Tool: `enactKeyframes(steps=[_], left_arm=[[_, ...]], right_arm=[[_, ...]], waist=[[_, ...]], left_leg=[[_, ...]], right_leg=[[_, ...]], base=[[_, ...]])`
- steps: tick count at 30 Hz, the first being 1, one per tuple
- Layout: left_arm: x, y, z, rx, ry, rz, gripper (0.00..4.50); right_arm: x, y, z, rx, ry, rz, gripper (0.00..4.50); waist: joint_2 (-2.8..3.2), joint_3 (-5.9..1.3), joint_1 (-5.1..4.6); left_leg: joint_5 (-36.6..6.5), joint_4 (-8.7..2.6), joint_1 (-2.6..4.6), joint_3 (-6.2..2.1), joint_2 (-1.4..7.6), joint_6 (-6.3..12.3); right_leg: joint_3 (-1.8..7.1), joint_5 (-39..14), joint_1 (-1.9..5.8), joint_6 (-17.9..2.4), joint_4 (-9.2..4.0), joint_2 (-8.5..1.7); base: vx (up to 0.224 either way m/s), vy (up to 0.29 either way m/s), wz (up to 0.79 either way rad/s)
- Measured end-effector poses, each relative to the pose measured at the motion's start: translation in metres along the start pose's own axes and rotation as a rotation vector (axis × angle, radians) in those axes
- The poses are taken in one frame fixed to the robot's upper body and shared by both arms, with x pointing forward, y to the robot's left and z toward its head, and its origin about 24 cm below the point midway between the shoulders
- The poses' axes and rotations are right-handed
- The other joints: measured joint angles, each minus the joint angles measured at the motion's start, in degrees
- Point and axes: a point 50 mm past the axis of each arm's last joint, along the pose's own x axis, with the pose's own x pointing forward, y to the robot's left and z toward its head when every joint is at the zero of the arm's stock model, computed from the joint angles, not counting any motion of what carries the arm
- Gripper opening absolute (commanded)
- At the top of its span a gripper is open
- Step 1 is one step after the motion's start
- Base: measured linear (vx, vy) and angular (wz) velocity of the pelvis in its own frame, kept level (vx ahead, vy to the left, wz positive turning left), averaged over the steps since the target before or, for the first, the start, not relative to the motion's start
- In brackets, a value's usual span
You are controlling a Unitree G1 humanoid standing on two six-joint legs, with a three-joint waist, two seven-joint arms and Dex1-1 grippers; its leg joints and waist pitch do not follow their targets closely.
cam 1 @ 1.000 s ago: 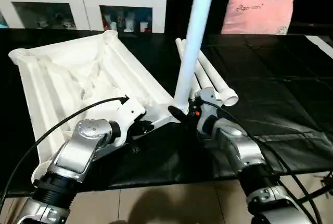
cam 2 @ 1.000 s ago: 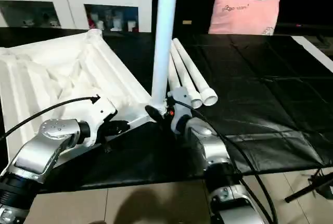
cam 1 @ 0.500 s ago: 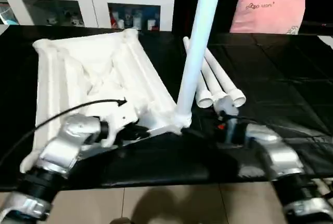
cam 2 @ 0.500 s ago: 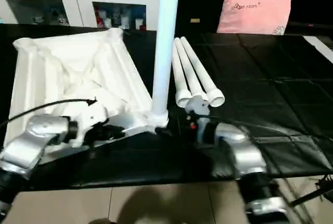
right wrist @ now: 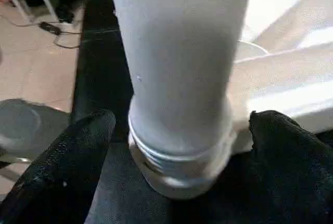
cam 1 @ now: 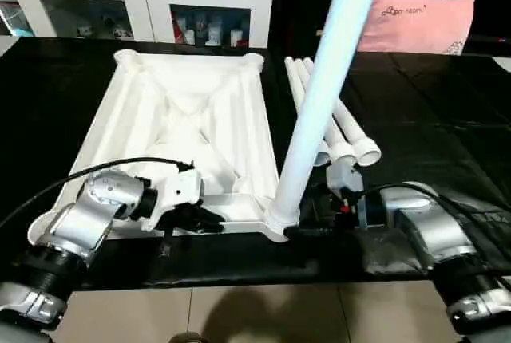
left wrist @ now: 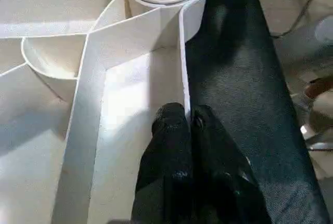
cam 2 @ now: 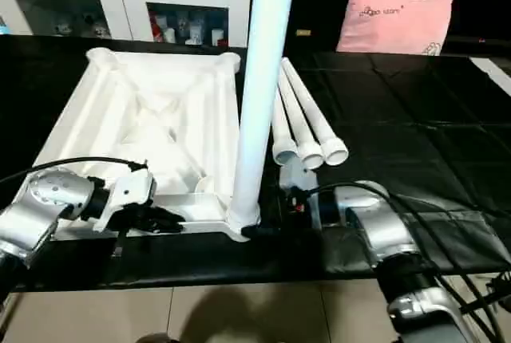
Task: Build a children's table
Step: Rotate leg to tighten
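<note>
White moulded plastic throughout, so I judge the tabletop (cam 1: 188,132) light, stiff and a bit slick; thin ribs give the best pinch points, and the hollow legs want gripping low, near the threaded end, since a high hold would lever them over. Tabletop lies underside up on the black mat (cam 1: 415,112), ribs showing, round sockets at the corners. One leg (cam 1: 319,104) stands upright in the near corner socket (cam 1: 279,219) on my right side, leaning slightly. Three spare legs (cam 2: 307,132) lie side by side on the mat just beside the tabletop, open ends towards me.

Left gripper (left wrist: 188,122) is clenched, fingers pinching the thin near edge wall of the tabletop, one finger inside the rim, one outside. Right gripper (right wrist: 174,130) is released, fingers (right wrist: 78,151) spread wide either side of the standing leg's threaded base, apart from it on both sides. Leg sits between those jaws, not held. Thread rings visible above the socket, so I judge it not fully seated.
</note>
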Motion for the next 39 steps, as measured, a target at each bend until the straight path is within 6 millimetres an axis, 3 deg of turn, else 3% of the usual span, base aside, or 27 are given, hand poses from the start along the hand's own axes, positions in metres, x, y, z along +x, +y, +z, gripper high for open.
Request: enactKeyframes(steps=[14,23,26,31,39], left_arm=[[0.0,-0.001,0.0,0.027,-0.001,-0.042,0.0],[0.0,0.001,-0.003,-0.078,-0.025,0.017,0.0],[0.004,0.005,-0.004,-0.162,-0.042,0.12,0.0],[0.027,0.014,0.005,-0.301,-0.089,0.329,0.0],[0.04,0.021,0.015,-0.384,-0.091,0.503,0.0]], right_arm=[[0.004,0.003,0.0,0.029,-0.031,0.078,2.79],[0.014,0.005,-0.005,0.097,-0.052,-0.004,2.64],[0.021,-0.001,-0.007,0.154,-0.101,-0.149,2.64],[0.041,-0.024,-0.006,0.296,-0.19,-0.534,2.64],[0.067,-0.042,0.011,0.352,-0.188,-0.766,2.64]], waist=[[-0.04,-0.02,0.81],[-0.06,-0.06,0.4],[-0.08,-0.07,-0.27],[-0.12,-0.09,-2.34],[-0.12,-0.1,-3.36]], left_leg=[[-0.01,0.0,0.02,0.02,0.01,0.02],[0.01,0.01,0.22,0.03,0.02,-0.02],[0.02,0.0,0.29,0.03,0.02,-0.04],[0.08,0.01,0.37,-0.12,0.03,-0.12],[0.08,-0.02,0.27,-0.08,0.0,-0.12]], right_leg=[[0.0,0.0,0.0,0.0,0.0,0.0],[0.04,0.0,0.28,0.0,0.17,0.0],[0.05,-0.1,0.24,0.17,0.18,-0.01],[-0.11,-0.08,0.13,0.14,-0.13,-0.03],[-0.07,0.04,0.08,0.01,-0.33,-0.02]], base=[[0.0,0.0,0.0],[0.0,0.0,0.0],[0.0,0.0,0.0],[-0.033,0.003,-0.05],[0.0,0.0,0.0]])
